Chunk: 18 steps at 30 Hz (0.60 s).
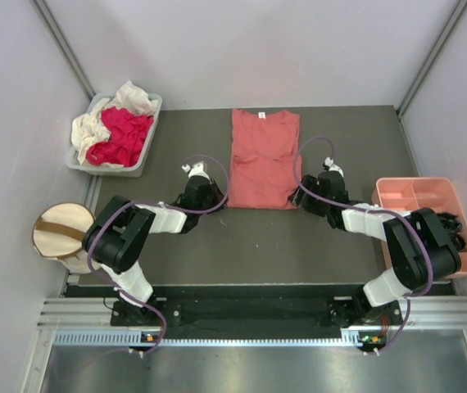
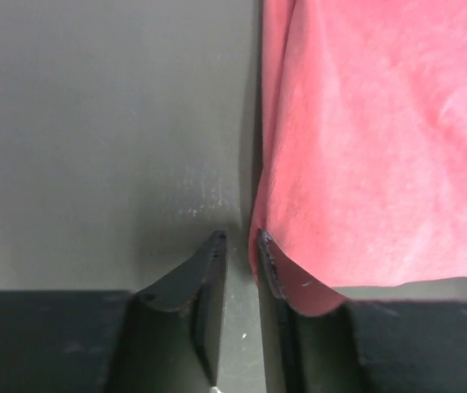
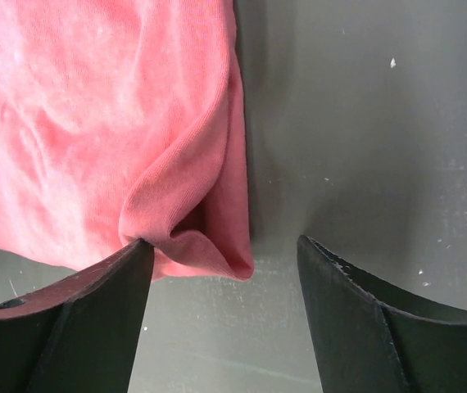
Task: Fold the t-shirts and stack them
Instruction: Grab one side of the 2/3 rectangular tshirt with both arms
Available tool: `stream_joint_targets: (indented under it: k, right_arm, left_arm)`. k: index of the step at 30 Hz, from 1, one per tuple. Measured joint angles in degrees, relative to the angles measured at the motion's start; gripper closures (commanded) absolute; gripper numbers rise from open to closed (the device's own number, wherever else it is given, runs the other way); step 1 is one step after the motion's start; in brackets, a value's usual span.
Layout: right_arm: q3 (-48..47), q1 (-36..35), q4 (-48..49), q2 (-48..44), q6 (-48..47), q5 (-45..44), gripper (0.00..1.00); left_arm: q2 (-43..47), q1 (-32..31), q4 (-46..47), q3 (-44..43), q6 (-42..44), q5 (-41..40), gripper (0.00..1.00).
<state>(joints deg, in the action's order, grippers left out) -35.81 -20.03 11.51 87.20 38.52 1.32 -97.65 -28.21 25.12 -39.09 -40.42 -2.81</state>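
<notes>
My left hand [image 2: 240, 242] has its fingers almost pressed together, with only a thin slit between them. The salmon-pink shirt [image 2: 373, 147] lies over the side of one finger, not in the slit. My right hand [image 3: 224, 246] is spread wide. The shirt's folded corner sits between its fingers and touches one. Only the wrist views show this. The top view shows the whole shirt flat on the desk [image 1: 266, 246], with a hand at each near corner. I count three shirts: this one, plus a magenta-red shirt [image 1: 123, 135] and a cream shirt [image 1: 90, 127] in one grey bin [image 1: 143, 164]. One pink tray [image 1: 401, 196] sits at the right and one round cream bin [image 1: 61, 229] at the left.
</notes>
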Motion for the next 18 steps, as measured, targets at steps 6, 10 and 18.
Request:
stream_joint_targets:
  k: [6, 10, 18]
  right_arm:
    - [0.0, 0.0, 0.1, 0.3, 0.3, 0.5, 0.37]
    - [0.0, 0.0, 0.5, 0.7, 0.7, 1.0, 0.41]
    - [0.0, 0.0, 1.6, 1.4, 1.2, 1.8, 0.41]
  left_arm:
    - [-1.9, -0.4, 2.9, -0.1, -0.5, 0.9, 0.75]
    - [-3.2, -0.5, 5.3, -0.2, -1.5, 1.7, 0.75]
    - [-2.8, -0.8, 5.0, -1.2, -1.3, 1.2, 0.35]
